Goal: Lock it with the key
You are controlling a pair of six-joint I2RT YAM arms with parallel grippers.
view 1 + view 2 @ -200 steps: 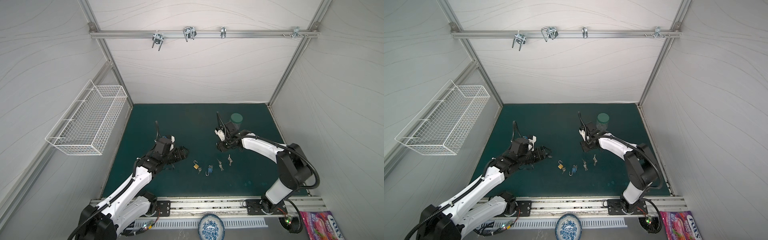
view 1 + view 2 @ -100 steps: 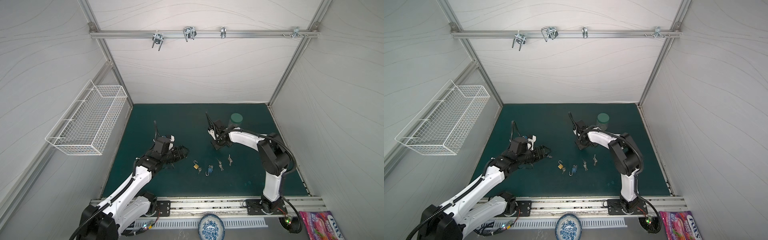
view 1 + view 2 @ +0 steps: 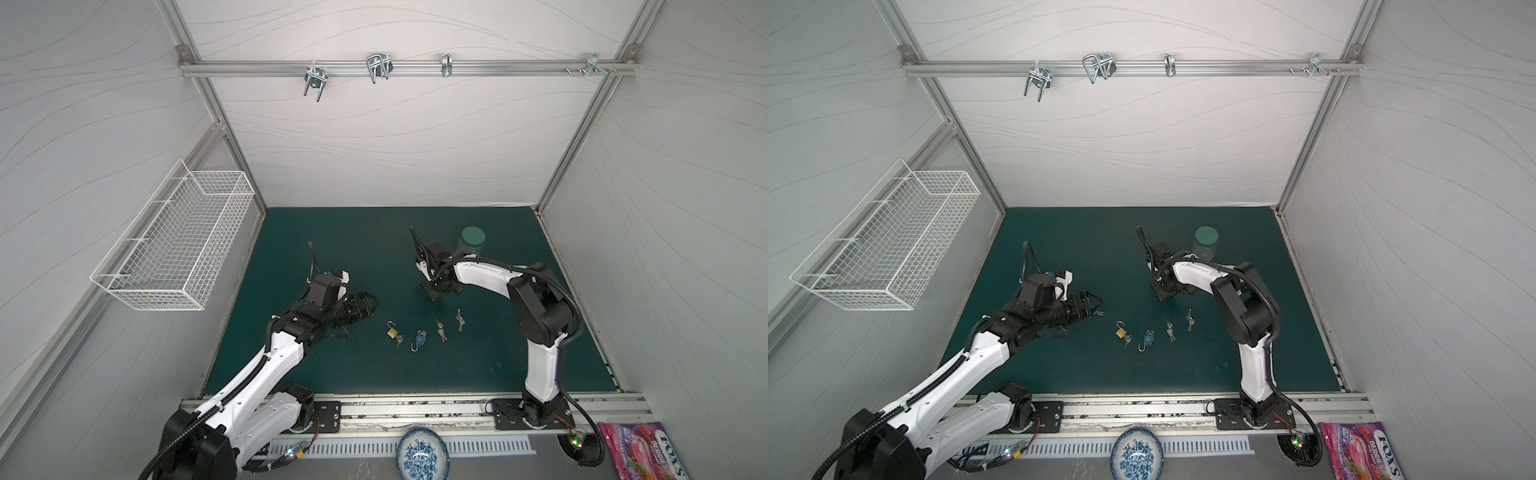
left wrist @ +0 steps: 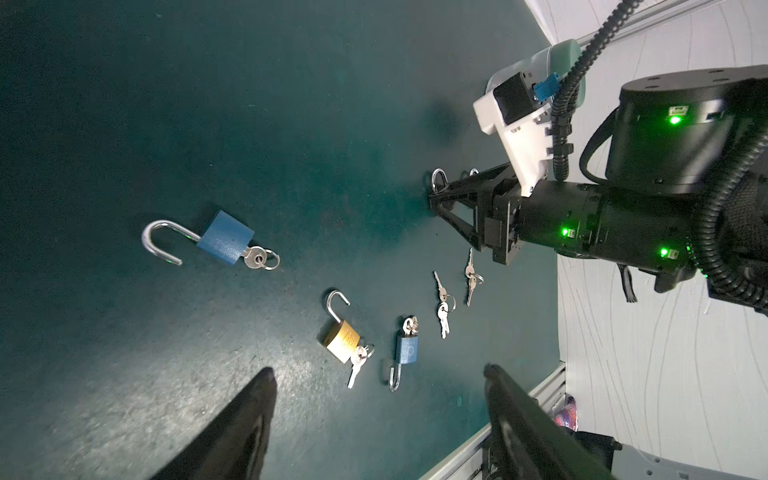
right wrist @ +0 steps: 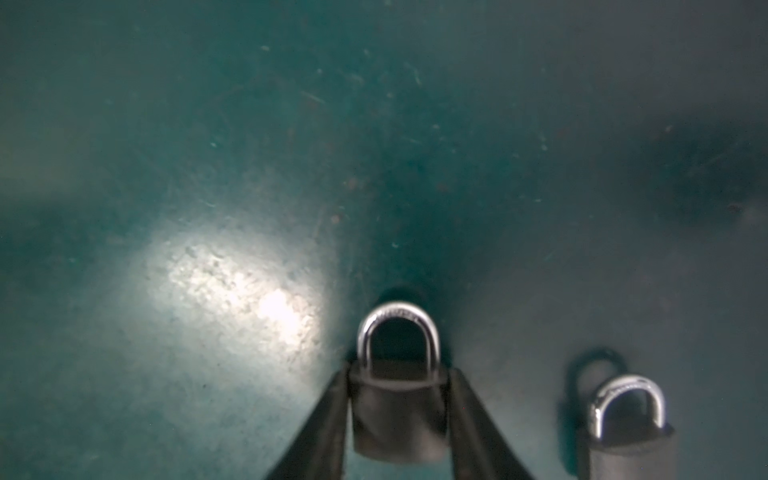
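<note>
My right gripper (image 5: 399, 374) rests low on the green mat, its fingers (image 5: 332, 411) against both sides of a dark padlock (image 5: 399, 419) with a closed shackle. In both top views this gripper (image 3: 434, 293) (image 3: 1163, 294) hides that padlock. A second dark padlock (image 5: 627, 444) stands beside it. My left gripper (image 4: 378, 372) (image 3: 371, 300) is open and empty. Ahead of it lie a brass padlock (image 4: 340, 343) (image 3: 391, 331) and a small blue padlock (image 4: 407, 349) (image 3: 420, 339), shackles open, keys in them. A larger open blue padlock (image 4: 226, 243) also holds a key.
Two loose key bunches (image 4: 442, 309) (image 4: 470, 278) lie near the right gripper. A jar with a green lid (image 3: 473, 241) (image 3: 1205, 241) stands behind the right arm. A wire basket (image 3: 174, 245) hangs on the left wall.
The right arm's elbow has swung in toward the middle while its gripper moved a little to the left and down. The left arm has hardly moved.
</note>
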